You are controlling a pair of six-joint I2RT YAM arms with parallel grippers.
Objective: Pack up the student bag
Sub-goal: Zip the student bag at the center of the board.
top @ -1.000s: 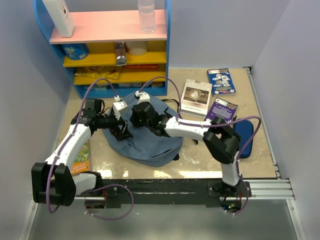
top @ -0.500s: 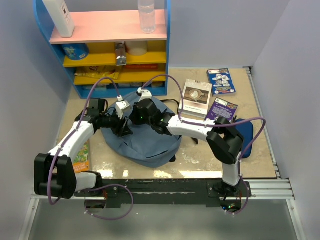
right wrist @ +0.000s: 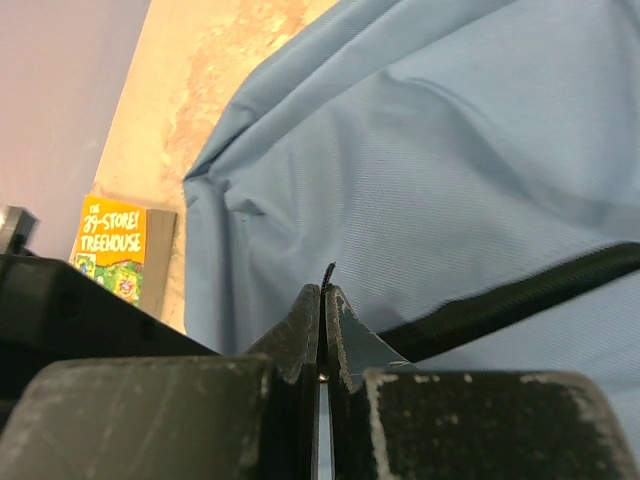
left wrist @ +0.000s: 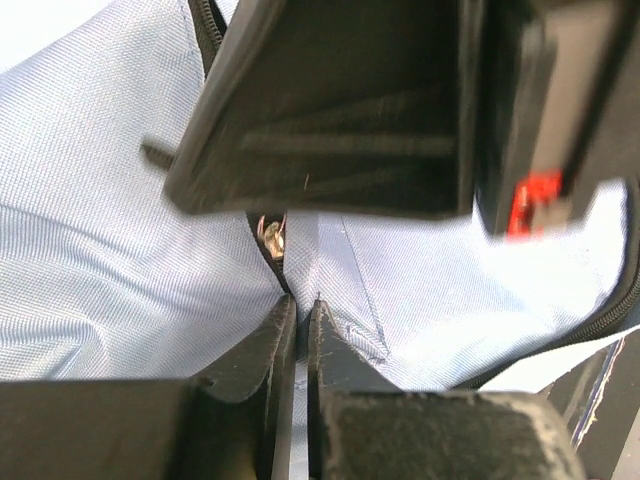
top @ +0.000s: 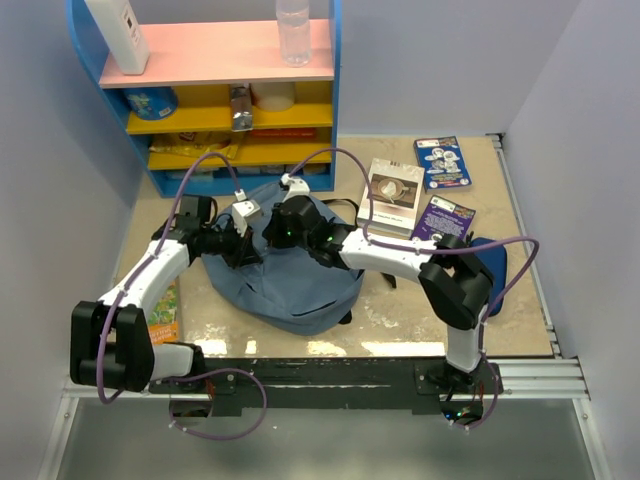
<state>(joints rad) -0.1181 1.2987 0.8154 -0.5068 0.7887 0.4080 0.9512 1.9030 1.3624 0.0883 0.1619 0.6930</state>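
Observation:
The student bag [top: 295,290] is a rounded slate-blue backpack lying in the middle of the table, seen close up in the left wrist view [left wrist: 110,250] and the right wrist view [right wrist: 440,170]. Both grippers meet on its upper left part. My left gripper [top: 247,252] [left wrist: 298,305] has its jaws pressed together on a fold of the bag's fabric just below the zipper [left wrist: 270,240]. My right gripper [top: 272,236] [right wrist: 323,293] is shut on a thin black zipper pull [right wrist: 327,272] that sticks out past its tips. The right gripper's body [left wrist: 340,110] hangs right above the left fingers.
A blue shelf unit [top: 230,90] stands at the back left. Three books [top: 392,195] [top: 442,162] [top: 443,218] lie at the back right. A dark-blue pencil case [top: 488,272] sits under the right arm. An orange book [top: 162,320] [right wrist: 110,245] lies at the left.
My left gripper was wide open a second ago and has closed on the bag's fabric, after edging toward the right gripper. The right gripper stayed shut and shifted slightly.

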